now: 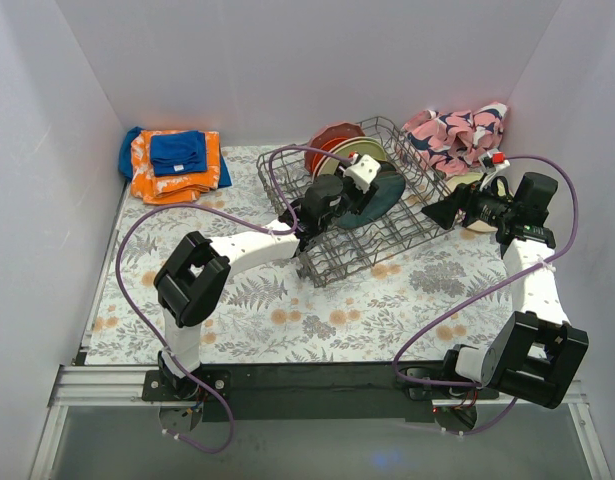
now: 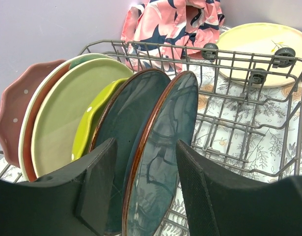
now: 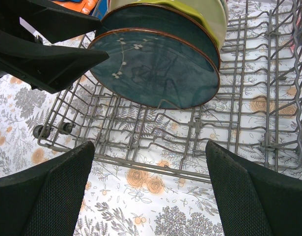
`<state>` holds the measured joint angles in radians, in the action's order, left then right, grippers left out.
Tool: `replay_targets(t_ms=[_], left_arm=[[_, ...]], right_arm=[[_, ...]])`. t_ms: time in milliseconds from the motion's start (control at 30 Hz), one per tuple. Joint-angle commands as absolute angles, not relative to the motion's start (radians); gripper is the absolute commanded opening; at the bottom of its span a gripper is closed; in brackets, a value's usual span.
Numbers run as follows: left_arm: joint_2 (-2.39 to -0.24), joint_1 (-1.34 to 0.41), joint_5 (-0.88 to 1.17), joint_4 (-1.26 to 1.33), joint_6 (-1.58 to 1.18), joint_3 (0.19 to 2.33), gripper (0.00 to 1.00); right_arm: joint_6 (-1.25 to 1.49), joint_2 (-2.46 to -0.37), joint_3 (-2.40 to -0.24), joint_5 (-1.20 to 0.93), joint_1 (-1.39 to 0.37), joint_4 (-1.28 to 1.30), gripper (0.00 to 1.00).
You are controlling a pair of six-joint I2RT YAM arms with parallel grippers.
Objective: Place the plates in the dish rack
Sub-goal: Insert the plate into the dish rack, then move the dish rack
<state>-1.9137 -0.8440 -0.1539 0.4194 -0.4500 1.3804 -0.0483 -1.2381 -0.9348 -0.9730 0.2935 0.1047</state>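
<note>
In the dish rack, sitting toward the desk's far edge, plates are standing on edge: a pink dotted plate, a pale green plate, a lime plate, then two glossy teal ones. The left gripper is straddling the front teal plate, fingers spread, its rim lying between them. The right gripper is hovering released, facing the rack, holding nothing
</note>
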Motion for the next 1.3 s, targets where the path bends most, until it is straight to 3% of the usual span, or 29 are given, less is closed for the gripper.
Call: replay_targets(t_ms=[0, 500, 667, 900, 1267], left_arm=[[-1.825, -0.851, -0.153, 0.42, -0.436, 1.399, 0.5], [-1.753, -0.851, -0.137, 0.388, -0.529, 1.408, 0.61], [-1.628, -0.851, -0.149, 0.368, -0.612, 1.347, 0.66], [-1.459, -0.819, -0.184, 0.149, -0.834, 1.263, 0.69], [-1.313, -0.421, 0.167, 0.005, -1.425, 1.009, 0.7]], right_arm=[[-0.041, -1.238, -0.937, -0.996, 0.296, 0.077, 0.98], [-0.044, -1.236, -0.937, -0.999, 0.296, 0.077, 0.98], [-0.048, -1.233, -0.937, -1.003, 0.298, 0.078, 0.98], [-0.074, -1.238, -0.928, -1.043, 0.296, 0.078, 0.98], [-0.123, -1.267, -0.93, -1.04, 0.295, 0.1, 0.98]])
